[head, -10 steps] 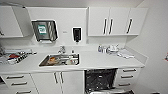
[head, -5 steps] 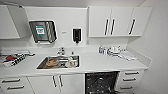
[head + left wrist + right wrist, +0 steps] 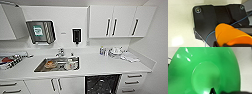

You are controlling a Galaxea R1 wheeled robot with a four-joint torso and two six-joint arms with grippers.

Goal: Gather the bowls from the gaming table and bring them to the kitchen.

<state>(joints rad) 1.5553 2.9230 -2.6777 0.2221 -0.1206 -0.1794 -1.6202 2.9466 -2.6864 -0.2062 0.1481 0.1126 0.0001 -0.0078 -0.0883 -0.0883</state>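
Two bowls are aboard before the kitchen (image 3: 110,25) and its white desk (image 3: 100,65): lime green bowl (image 3: 204,73) close at the right wrist, orange bowl (image 3: 228,33) at the left, judged light, stiff, slippery, best pinched at the rim; finger state cannot be told.

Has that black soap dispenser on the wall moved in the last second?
No. The black dispenser keeps its place between the towel holder and the upper cabinets; the whole picture shifted together, so the camera moved, not the dispenser.
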